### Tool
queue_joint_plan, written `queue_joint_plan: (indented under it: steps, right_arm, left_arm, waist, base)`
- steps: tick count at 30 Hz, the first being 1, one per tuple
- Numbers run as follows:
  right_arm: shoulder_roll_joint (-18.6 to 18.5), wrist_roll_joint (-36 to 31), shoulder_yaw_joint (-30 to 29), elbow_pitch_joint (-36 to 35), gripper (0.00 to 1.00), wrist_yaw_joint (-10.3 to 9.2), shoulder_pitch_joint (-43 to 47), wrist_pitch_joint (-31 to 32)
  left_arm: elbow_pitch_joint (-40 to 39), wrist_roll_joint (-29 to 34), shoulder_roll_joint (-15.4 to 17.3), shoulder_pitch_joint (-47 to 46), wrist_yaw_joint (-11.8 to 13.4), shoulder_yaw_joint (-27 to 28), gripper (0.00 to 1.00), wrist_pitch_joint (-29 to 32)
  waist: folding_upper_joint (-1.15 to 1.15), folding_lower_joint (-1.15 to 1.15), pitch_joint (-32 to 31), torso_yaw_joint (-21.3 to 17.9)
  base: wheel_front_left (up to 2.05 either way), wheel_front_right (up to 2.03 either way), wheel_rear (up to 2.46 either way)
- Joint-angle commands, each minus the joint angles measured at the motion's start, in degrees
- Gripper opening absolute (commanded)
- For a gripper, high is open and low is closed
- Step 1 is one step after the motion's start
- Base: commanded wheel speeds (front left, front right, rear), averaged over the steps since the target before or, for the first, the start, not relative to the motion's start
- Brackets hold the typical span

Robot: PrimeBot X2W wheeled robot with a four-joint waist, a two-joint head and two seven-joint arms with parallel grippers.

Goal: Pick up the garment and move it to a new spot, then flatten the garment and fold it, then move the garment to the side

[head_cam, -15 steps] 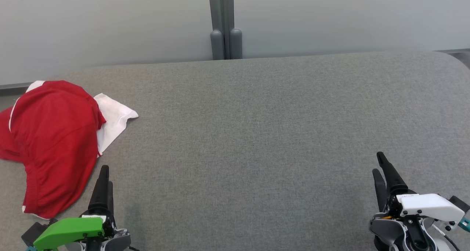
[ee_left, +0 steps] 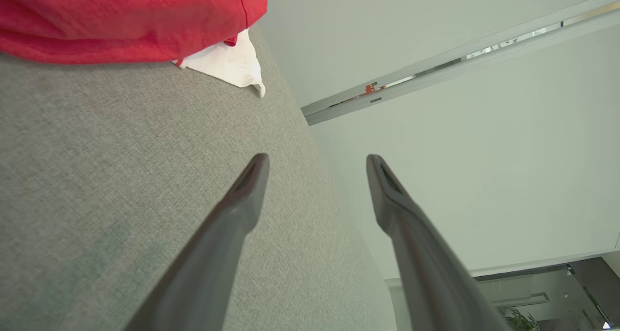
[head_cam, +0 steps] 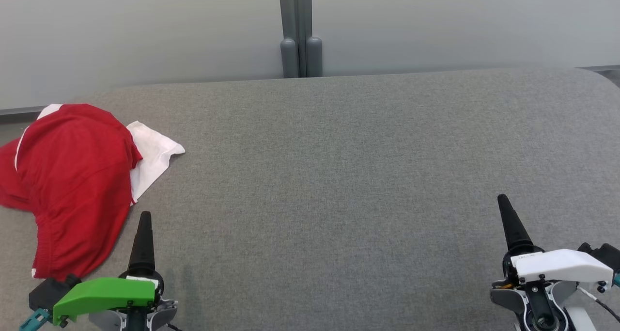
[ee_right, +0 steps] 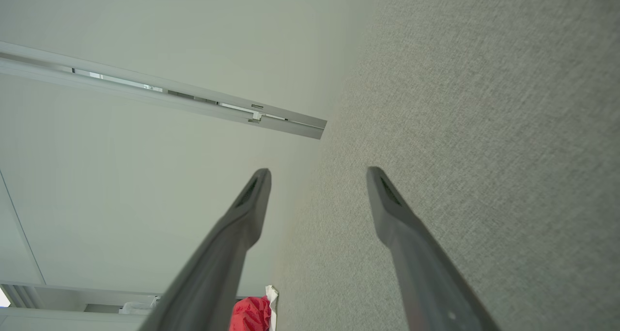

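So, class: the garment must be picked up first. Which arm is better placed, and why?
Left. The left gripper is open right beside the red-and-white garment; the right gripper, also open, is far off across the grey surface.

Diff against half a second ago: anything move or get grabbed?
The left pincer shifted slightly right and up the head view; the right pincer rolled, so its two fingers now line up as one there. Both open, nothing taken hold of. The red and white garment lies unmoved at the left of the grey surface.
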Motion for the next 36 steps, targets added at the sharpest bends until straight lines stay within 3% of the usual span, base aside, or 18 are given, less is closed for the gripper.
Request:
queue_joint_plan:
  steps: [1, 17, 26, 36]
  right_arm:
    - [-0.4, -3.5, 0.3, -1.3, 1.0, 0.02, -0.9, -0.7]
    - [-0.5, -22.9, 1.0, -0.9, 1.0, 0.03, -0.6, -3.9]
    - [-0.6, -30.1, 2.1, 0.1, 1.0, 0.03, -0.7, -5.4]
    - [-0.6, -38.3, 2.0, 0.4, 1.0, 0.03, -1.0, -7.0]
  left_arm:
    - [-1.3, 2.3, 0.4, -1.4, 0.2, -0.3, 1.0, -0.7]
    - [-3.1, 19.1, 0.5, -0.7, 2.7, -3.1, 1.0, -3.8]
    - [-2.6, 30.1, 0.6, -0.8, 4.5, -5.0, 1.0, -5.4]
    - [-2.6, 37.2, 0.6, -1.0, 5.5, -6.1, 1.0, -7.0]
  waist:
    - [0.0, 0.0, 0.0, 0.0]
    - [0.0, 0.0, 0.2, 0.2]
    - [0.0, 0.0, 0.2, 0.5]
    - [0.0, 0.0, 0.3, 0.7]
  base:
    - [0.0, 0.0, 0.0]
    - [0.0, 0.0, 0.0]
    - [0.0, 0.0, 0.0]
    - [0.0, 0.0, 0.0]
